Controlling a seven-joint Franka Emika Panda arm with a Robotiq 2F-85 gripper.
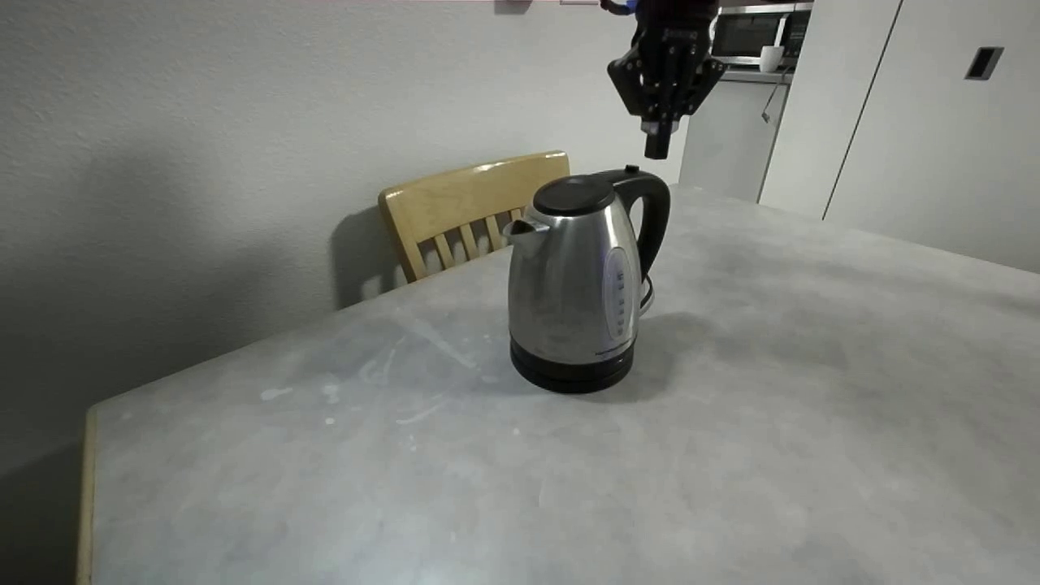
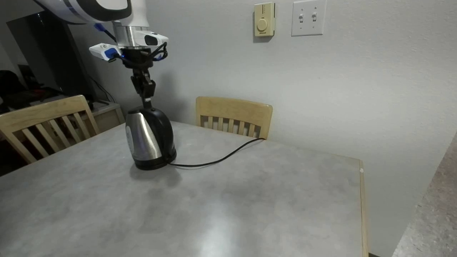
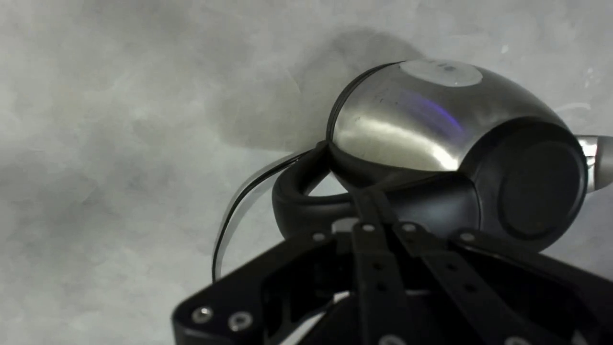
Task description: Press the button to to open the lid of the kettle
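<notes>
The steel kettle (image 1: 556,284) stands upright on the table in both exterior views (image 2: 142,139), and it shows from above in the wrist view (image 3: 397,124). Its round black lid (image 1: 574,196) is shut; it also shows in the wrist view (image 3: 539,187). A small black button (image 1: 631,169) sticks up on top of the black loop handle (image 1: 656,215). My gripper (image 1: 657,150) is shut with nothing between its fingers and points down just above the handle, close to the button. In the wrist view the fingertips (image 3: 373,194) overlap the handle and the button is hidden.
The kettle's black cord (image 2: 217,162) runs across the grey table (image 2: 267,200) to its wall-side edge. A wooden chair (image 1: 475,195) stands between the table and the wall. Another chair (image 2: 50,117) stands at the table's side.
</notes>
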